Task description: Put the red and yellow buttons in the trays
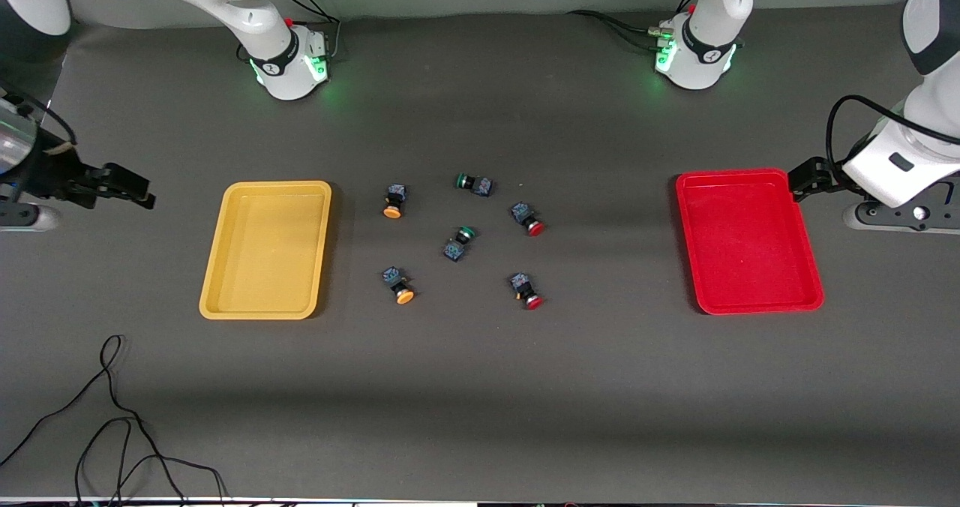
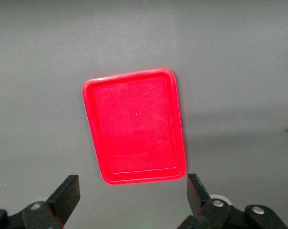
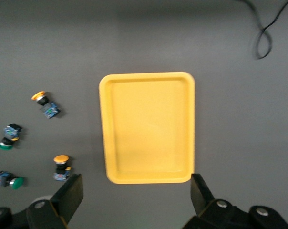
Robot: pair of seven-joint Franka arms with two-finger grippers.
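Observation:
Two yellow-capped buttons and two red-capped buttons lie on the grey table between the trays. The yellow tray is toward the right arm's end and the red tray toward the left arm's end; both hold nothing. My right gripper hangs open and empty above the table past the yellow tray; its wrist view shows both yellow buttons. My left gripper hangs open and empty by the red tray's corner.
Two green-capped switches lie among the buttons and show in the right wrist view. A loose black cable lies near the front edge at the right arm's end. Both arm bases stand along the table's back edge.

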